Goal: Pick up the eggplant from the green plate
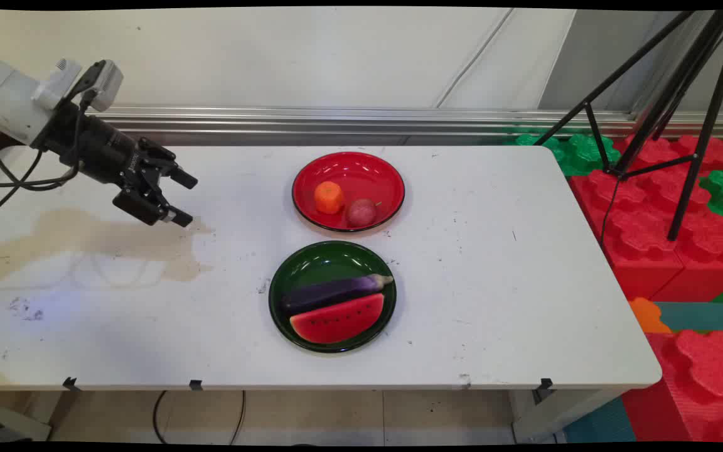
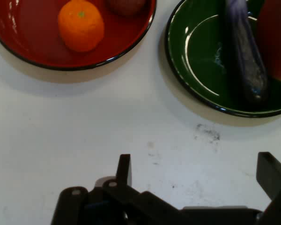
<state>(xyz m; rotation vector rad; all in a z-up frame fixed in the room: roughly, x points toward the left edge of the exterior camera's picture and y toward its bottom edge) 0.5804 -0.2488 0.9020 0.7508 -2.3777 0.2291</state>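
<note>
The gripper (image 1: pixel 184 199) hangs over the table (image 1: pixel 493 263) at nine o'clock, jaws spread wide, holding nothing. Well apart toward three o'clock, a red plate (image 1: pixel 349 169) holds an orange (image 1: pixel 329 197) and a reddish fruit (image 1: pixel 361 212) — below it, a green plate (image 1: pixel 317 263) carries an eggplant (image 1: pixel 335 292) touching a watermelon slice (image 1: pixel 339 320).

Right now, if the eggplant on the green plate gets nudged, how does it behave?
The eggplant is long and rounded, so it would likely roll rather than tip. The watermelon slice lies right beside it and may block rolling that way. Its glossy skin looks slippery, and it looks like a stiff, light toy. The green plate has a raised rim that should contain it.
</note>
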